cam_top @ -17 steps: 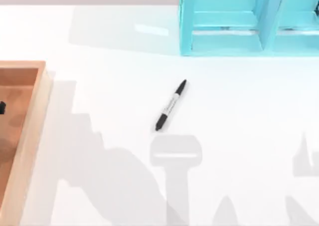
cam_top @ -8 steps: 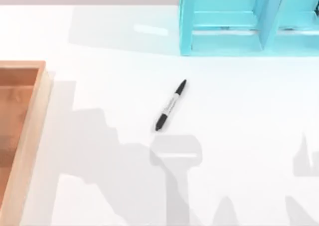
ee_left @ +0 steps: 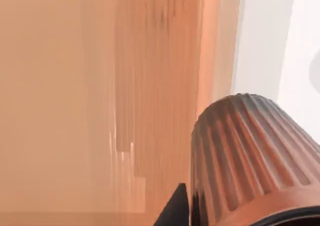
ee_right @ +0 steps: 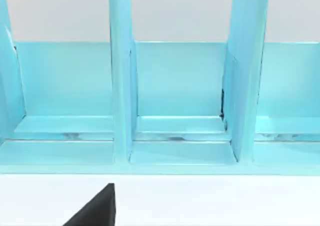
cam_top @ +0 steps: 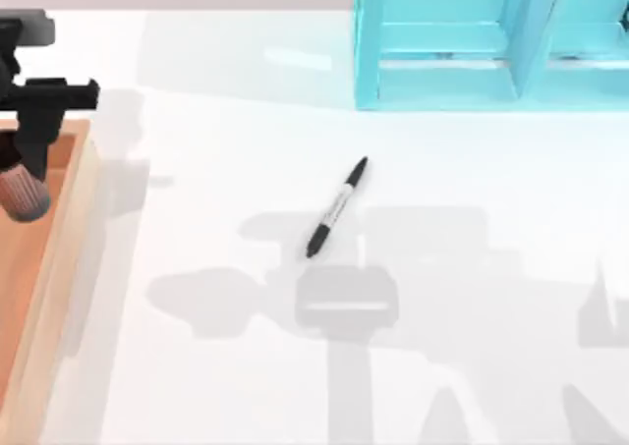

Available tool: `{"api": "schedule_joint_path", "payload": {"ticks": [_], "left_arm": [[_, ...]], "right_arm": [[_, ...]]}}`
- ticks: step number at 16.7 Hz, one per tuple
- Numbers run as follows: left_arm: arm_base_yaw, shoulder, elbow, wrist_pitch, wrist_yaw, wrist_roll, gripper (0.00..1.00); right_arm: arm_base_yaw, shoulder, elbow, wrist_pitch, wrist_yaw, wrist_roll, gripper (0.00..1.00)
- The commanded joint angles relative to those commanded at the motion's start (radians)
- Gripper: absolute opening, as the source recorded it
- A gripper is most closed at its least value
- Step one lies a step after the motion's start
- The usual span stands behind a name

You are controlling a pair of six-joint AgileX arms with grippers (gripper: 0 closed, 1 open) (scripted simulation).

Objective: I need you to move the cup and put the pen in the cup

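Note:
The ribbed copper-coloured cup (cam_top: 24,195) hangs over the far corner of the wooden tray (cam_top: 61,258) at the table's left edge, with my left gripper (cam_top: 22,173) shut on it. In the left wrist view the cup (ee_left: 252,156) is close up, with one black finger (ee_left: 175,213) against its side and the tray floor below. The black pen (cam_top: 337,207) with a grey barrel lies flat and slanted near the middle of the white table, well to the right of the cup. A black part of my right gripper (ee_right: 95,212) faces the teal shelf.
A teal shelf unit (cam_top: 462,42) with upright dividers stands at the back right, its open compartments (ee_right: 180,96) facing the right wrist camera. The tray's raised wooden wall (ee_left: 220,41) runs beside the cup. White tabletop (cam_top: 216,386) spreads around the pen.
My left arm has come into the top view holding the cup, raised over the tray's far corner. The pen has not moved. Shadows on the table have shifted.

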Motion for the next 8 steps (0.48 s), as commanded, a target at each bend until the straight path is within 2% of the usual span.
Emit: {"api": "schedule_joint_path", "payload": {"ticks": [4,8], "left_arm": [[-0.143,-0.026,0.077,-0.094,-0.007,-0.122,0.0],[-0.155,-0.029,0.083,-0.103,-0.008,-0.134,0.0]], "right_arm": [[0.0,0.0,0.0,0.0,0.0,0.0,1.0],[0.0,0.0,0.0,0.0,0.0,0.0,1.0]]}}
